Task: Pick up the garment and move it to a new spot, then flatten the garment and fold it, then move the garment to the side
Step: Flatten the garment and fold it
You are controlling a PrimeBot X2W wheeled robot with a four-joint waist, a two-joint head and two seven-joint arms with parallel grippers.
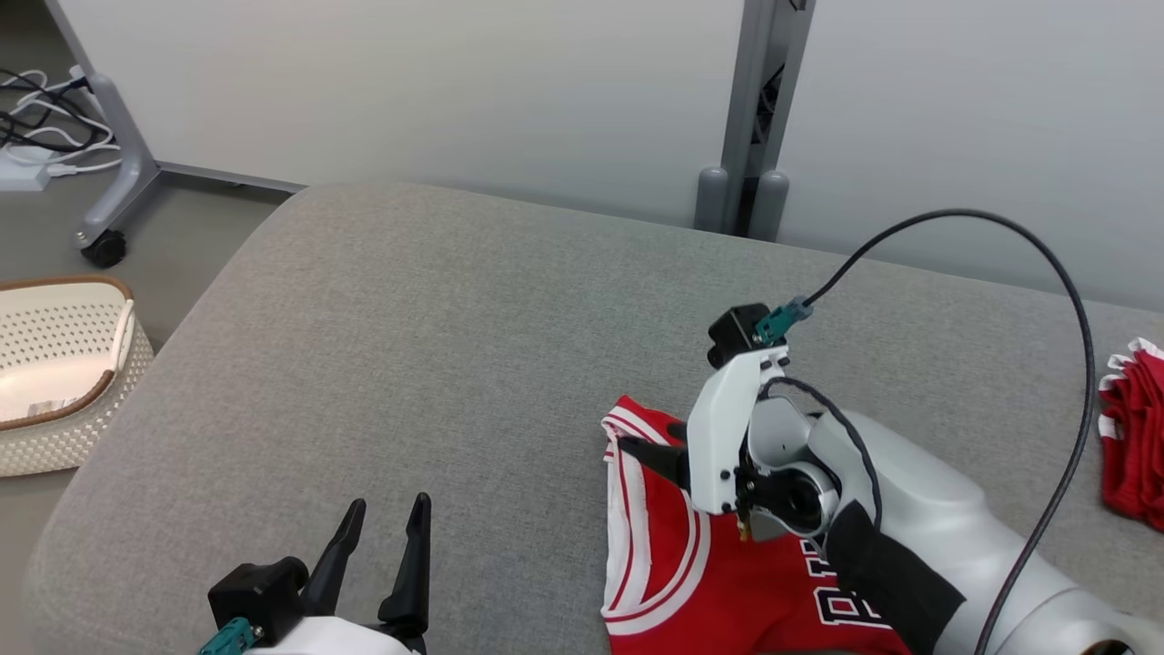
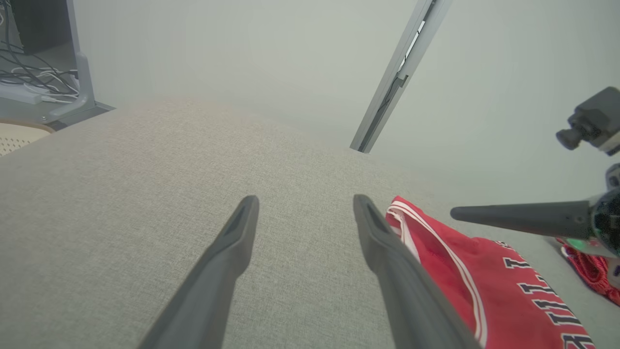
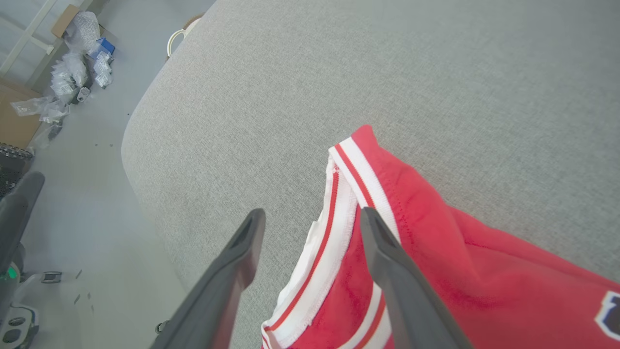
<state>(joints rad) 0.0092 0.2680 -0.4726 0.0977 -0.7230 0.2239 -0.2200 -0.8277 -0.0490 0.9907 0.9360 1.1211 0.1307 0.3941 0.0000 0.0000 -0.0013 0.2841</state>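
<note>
Left gripper (image 1: 389,502) sat low at the near edge, fingers spread wide and empty over the bare grey cushion (image 1: 409,318). It was parked well clear, presumably to leave its partner room. Moving right, the red jersey (image 1: 668,564) lay rumpled on the cushion's near right part, its white-trimmed corner pointing away. Over that corner hung the right gripper (image 3: 312,213), fingers wide apart either side of the trim and pinching nothing. That looked like a set-down, with the flattening not yet done. Far right, another red garment (image 1: 1132,446) lay well apart, perhaps already dealt with.
</note>
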